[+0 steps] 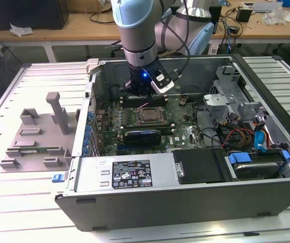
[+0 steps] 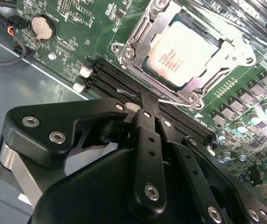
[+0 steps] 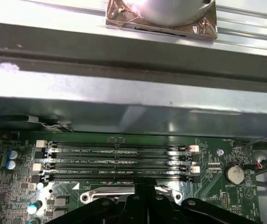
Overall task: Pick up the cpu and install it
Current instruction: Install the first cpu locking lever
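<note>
second wrist view: end effector [image 2: 148, 100] beside socketed cpu [image 2: 185, 53]

Bright, even overhead room light, glare on the cpu [image 2: 182, 51], sharp focus on the gripper [image 2: 147, 105].

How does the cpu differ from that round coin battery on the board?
The cpu is square, while the coin battery is round. The cpu is much the larger of the two. The cpu sits inside a metal socket frame; the coin battery sits in a small holder by the board's edge. Both have a dull silvery top and lie flat on the green motherboard.
</note>
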You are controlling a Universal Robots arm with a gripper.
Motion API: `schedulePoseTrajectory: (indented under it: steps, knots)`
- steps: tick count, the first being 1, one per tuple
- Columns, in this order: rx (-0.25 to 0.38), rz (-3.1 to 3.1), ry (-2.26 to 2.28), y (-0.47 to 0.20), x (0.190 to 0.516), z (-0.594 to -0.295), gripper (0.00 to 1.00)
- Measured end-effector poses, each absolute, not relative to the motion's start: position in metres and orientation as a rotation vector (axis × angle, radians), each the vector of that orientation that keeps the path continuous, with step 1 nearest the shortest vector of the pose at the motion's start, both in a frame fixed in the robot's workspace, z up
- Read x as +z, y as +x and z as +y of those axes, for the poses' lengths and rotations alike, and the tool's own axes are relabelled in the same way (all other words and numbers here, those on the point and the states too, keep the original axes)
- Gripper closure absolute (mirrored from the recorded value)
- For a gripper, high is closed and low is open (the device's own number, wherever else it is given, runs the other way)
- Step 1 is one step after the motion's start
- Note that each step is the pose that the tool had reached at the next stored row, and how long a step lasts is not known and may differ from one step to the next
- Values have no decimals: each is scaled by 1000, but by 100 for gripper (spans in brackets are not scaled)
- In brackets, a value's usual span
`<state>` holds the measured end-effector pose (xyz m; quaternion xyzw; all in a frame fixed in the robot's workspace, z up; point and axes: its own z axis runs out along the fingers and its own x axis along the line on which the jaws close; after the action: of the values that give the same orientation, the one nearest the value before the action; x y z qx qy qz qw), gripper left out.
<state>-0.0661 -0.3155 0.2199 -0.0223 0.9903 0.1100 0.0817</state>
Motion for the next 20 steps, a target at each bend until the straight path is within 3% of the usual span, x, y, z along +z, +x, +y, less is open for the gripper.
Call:
schedulePoseTrajectory:
  steps: [20]
  knots:
    - [304, 2892, 66, -76, 210, -308, 89]
